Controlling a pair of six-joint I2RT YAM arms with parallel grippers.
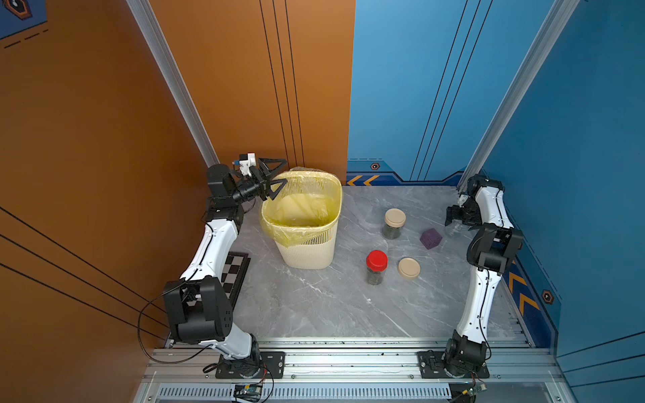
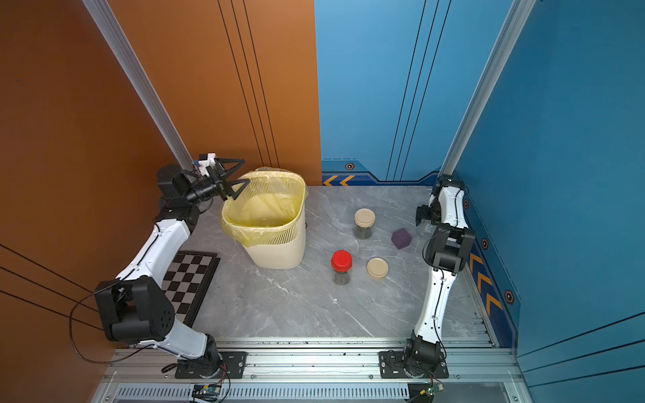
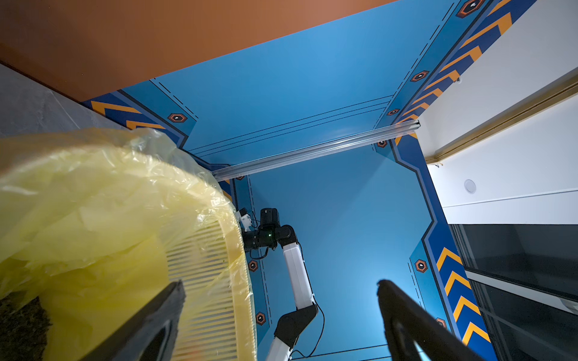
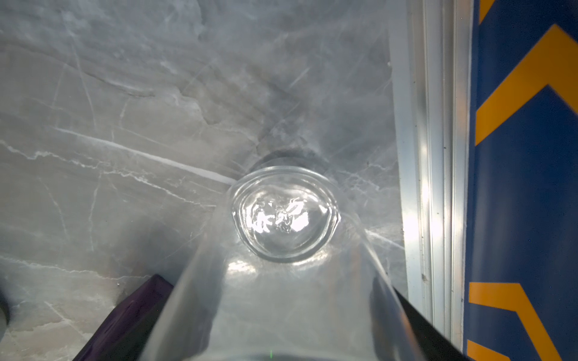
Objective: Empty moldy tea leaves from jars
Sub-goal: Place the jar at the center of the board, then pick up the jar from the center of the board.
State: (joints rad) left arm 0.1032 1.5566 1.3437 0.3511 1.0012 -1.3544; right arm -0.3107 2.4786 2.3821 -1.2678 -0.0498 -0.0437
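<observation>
Two closed jars stand at mid-right of the table: one with a beige lid and one with a red lid. Each holds dark tea leaves. A third jar, clear and empty with no lid, stands upright by the right edge. My right gripper is open around its walls from above. A loose beige lid lies flat near the red-lidded jar. My left gripper hangs open and empty over the bin's far left rim.
The cream slatted bin with a yellow bag stands at mid-left, with a dark clump of leaves inside. A purple cube sits just left of the empty jar. A checkerboard lies under the left arm. A metal rail runs along the right edge.
</observation>
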